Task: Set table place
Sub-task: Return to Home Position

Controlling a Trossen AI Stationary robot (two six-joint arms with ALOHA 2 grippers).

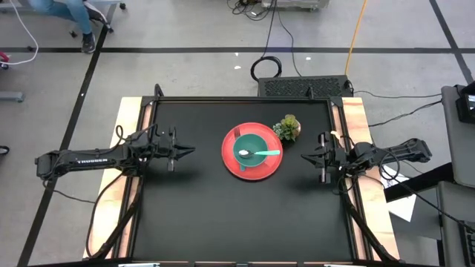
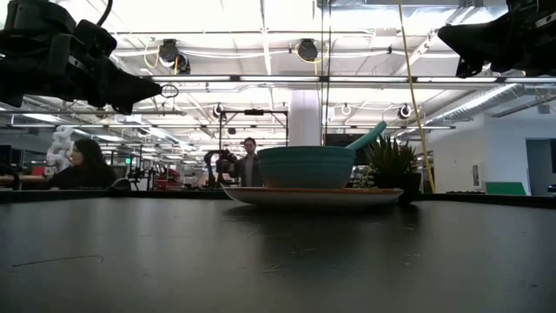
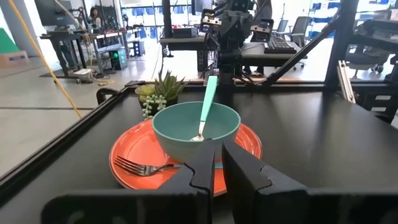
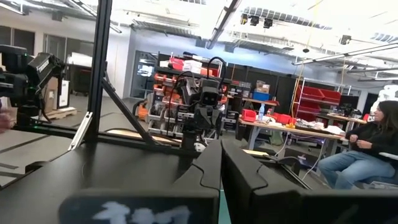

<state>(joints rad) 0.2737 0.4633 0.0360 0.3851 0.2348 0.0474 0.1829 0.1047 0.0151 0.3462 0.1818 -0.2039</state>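
Note:
The red plate point(image 1: 231, 157) lies flat on the black table point(image 1: 223, 215), a little right of its middle. On the plate stands a teal bowl point(image 3: 196, 129) with a teal spoon point(image 3: 207, 106) leaning in it. A silver fork point(image 3: 140, 167) lies on the plate beside the bowl. My left gripper point(image 1: 191, 150) hovers left of the plate, shut, pointing level at it. My right gripper point(image 1: 303, 156) hovers right of the plate, shut, pointing toward it. Both hang well above the table top in the low view, and neither touches anything.
A small potted succulent point(image 1: 288, 127) stands on the table just beyond the plate's far right rim. Pale wooden strips point(image 1: 355, 126) run along the table's two short sides. People sit at desks in the room behind the table.

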